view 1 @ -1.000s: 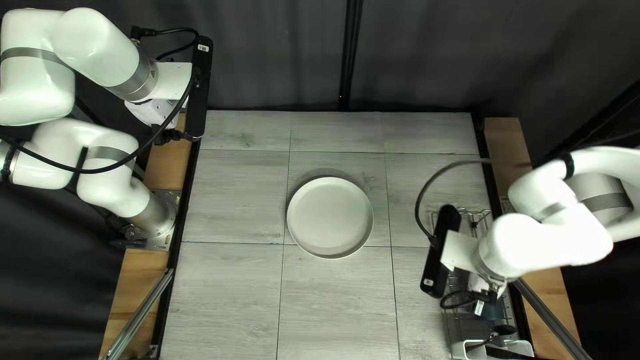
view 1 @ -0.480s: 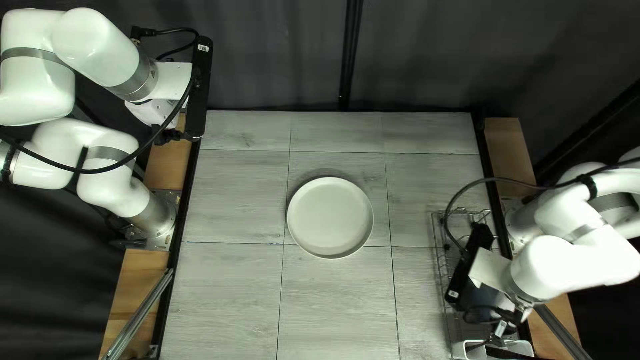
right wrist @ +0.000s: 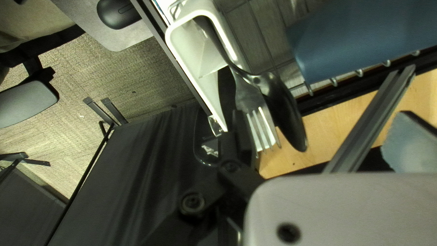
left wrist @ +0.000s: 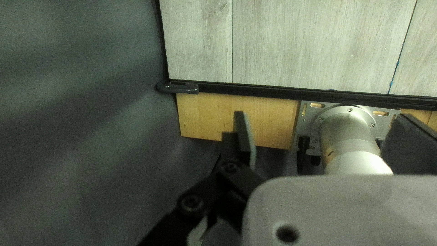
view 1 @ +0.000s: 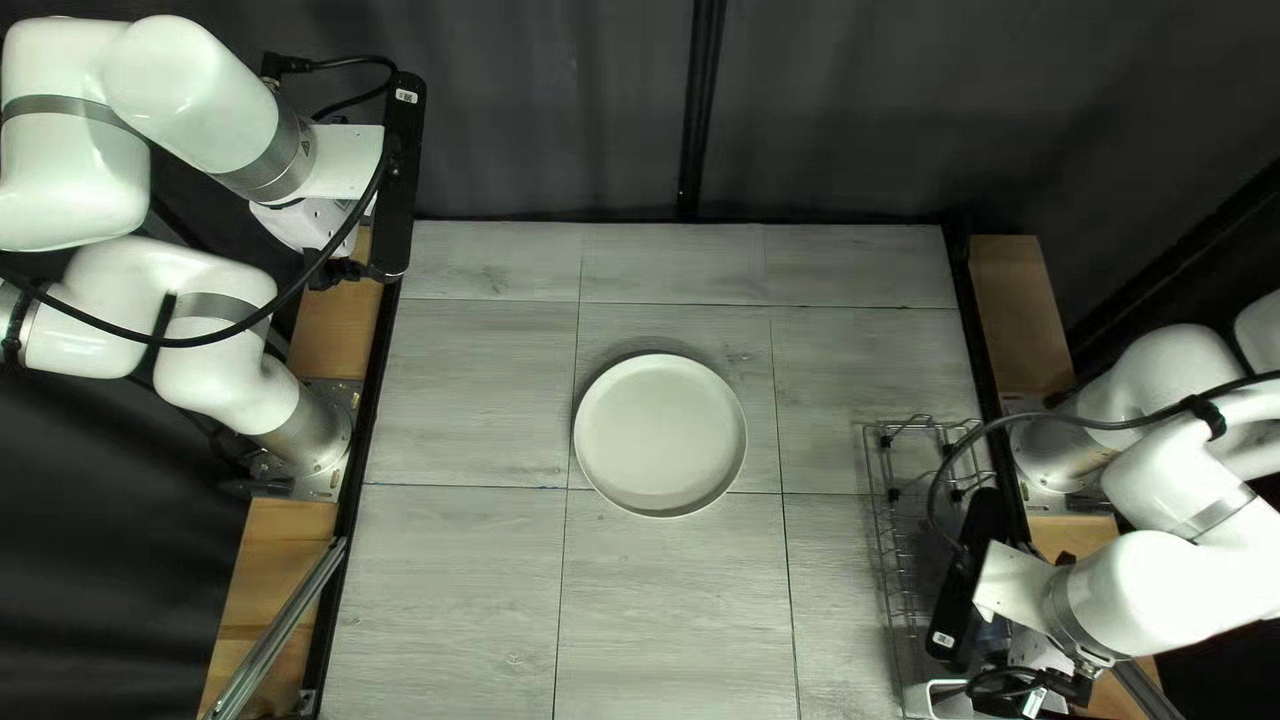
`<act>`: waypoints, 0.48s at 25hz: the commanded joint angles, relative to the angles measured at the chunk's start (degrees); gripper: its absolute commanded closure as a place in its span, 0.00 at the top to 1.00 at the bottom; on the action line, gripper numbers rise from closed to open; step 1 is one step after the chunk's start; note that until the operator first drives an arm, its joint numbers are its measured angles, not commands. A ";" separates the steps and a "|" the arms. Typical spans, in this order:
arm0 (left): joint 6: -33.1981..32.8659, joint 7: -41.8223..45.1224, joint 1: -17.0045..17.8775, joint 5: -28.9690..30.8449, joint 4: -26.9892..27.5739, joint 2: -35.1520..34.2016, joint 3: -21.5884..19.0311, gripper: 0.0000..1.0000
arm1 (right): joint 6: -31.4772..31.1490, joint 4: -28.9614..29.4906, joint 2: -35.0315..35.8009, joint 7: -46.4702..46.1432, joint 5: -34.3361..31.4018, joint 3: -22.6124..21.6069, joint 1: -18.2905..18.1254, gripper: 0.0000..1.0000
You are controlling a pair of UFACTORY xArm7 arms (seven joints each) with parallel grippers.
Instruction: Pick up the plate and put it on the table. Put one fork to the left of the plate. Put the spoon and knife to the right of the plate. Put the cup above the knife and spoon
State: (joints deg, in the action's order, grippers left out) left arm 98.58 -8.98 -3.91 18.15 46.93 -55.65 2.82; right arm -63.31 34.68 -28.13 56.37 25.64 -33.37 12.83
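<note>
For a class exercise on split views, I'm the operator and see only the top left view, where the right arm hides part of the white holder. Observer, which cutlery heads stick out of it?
Observer: A fork and a spoon, side by side, heads outward from the white holder.
Operator: Is the right end effector closed on either one?
Observer: No, the right end effector is open, its fingers well apart.
Operator: And the left one?
Observer: The left end effector is open too, with nothing gripped.
</note>
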 commanded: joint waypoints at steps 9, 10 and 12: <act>0.00 0.00 0.00 0.00 0.00 0.00 0.00 1.00 | 0.64 0.17 -0.88 0.38 -0.68 -0.56 0.13 0.00; 0.00 0.00 0.00 0.00 0.00 0.00 0.00 1.00 | 0.26 0.62 -0.80 0.51 -0.92 -0.51 -0.02 0.00; 0.00 0.00 0.00 0.00 0.00 0.00 0.00 1.00 | -1.61 2.66 -0.32 1.07 -2.12 -0.45 -0.63 0.00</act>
State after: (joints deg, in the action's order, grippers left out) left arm 98.58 -8.98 -3.91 18.15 46.93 -55.65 2.82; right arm -63.19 35.50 -28.85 56.88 24.66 -33.95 12.84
